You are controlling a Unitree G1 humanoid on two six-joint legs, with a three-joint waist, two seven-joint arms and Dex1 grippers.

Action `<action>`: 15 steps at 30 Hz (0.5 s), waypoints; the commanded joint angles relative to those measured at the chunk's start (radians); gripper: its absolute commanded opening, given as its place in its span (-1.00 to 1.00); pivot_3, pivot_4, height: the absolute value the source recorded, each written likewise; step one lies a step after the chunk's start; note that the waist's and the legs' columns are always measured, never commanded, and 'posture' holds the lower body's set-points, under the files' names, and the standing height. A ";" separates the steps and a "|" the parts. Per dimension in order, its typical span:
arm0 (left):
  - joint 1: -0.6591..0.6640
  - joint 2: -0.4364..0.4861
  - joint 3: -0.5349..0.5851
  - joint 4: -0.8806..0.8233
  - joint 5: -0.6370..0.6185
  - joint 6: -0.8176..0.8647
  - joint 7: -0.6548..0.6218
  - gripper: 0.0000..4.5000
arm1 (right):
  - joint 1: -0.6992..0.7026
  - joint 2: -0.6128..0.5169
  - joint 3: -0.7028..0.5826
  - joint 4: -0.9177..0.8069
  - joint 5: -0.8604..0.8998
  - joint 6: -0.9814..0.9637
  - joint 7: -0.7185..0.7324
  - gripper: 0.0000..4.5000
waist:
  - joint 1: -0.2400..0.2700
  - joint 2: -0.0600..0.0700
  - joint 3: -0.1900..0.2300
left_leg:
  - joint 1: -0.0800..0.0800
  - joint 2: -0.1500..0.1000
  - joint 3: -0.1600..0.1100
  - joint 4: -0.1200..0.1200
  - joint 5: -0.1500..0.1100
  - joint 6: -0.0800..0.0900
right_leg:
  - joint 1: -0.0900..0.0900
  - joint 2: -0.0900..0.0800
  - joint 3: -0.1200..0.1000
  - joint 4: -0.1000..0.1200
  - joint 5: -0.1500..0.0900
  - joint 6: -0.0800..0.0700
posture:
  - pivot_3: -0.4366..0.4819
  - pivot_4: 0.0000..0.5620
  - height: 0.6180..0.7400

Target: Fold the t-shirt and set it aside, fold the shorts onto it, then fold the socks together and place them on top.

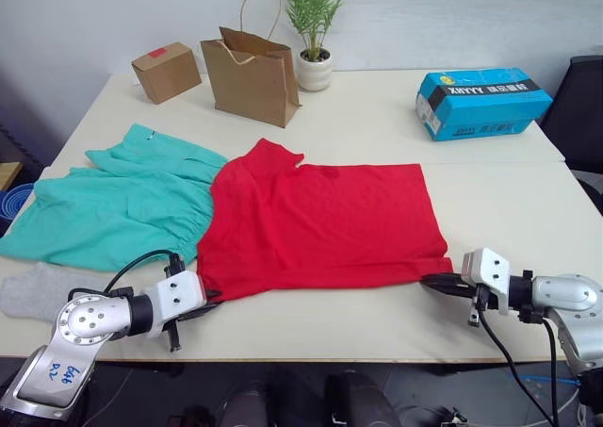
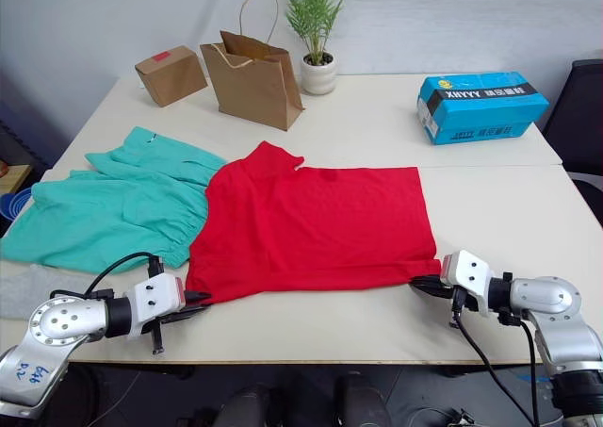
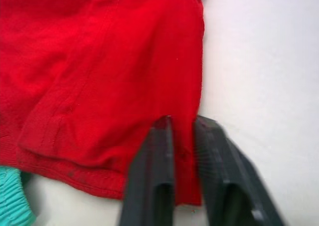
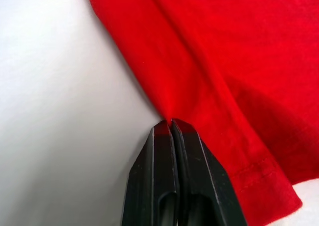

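The red t-shirt [image 1: 320,220] lies spread flat in the middle of the table, partly folded, with its near hem along the front edge. My left gripper [image 1: 209,297] is at the shirt's near left corner, and in the left wrist view this gripper [image 3: 182,121] is shut on the hem, with red cloth between its fingers. At the near right corner, my right gripper [image 1: 435,281] pinches the shirt's edge, fingers pressed together [image 4: 171,122]. The teal shorts [image 1: 113,205] lie crumpled to the left, touching the shirt. A grey sock [image 1: 28,290] lies at the near left by my left arm.
At the back of the white table [image 1: 377,125] stand a brown cardboard box [image 1: 166,71], a brown paper bag [image 1: 250,73] and a small potted plant [image 1: 314,64]. A blue box [image 1: 482,102] sits at the back right. A black chair [image 1: 579,111] is beyond the right edge.
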 commanded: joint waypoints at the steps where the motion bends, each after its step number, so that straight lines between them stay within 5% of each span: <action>1: 0.046 0.018 0.002 0.071 0.044 -0.001 0.003 -0.99 | 0.037 -0.028 -0.016 0.041 -0.009 -0.006 0.011 -1.00 | -0.001 0.000 0.000 | 0.000 0.000 0.000 0.000 0.000 0.000 | 0.000 0.000 0.000 0.000 0.000 0.000 | -0.05 -0.47 1.00; 15: 0.221 0.089 0.159 -0.052 -0.086 -0.041 -0.128 -0.99 | 0.313 -0.144 -0.096 -0.187 0.204 0.179 0.190 -1.00 | -0.008 -0.004 0.001 | -0.001 0.001 -0.001 -0.006 -0.004 -0.003 | -0.003 0.001 -0.002 0.000 -0.007 -0.004 | -0.05 -0.47 1.00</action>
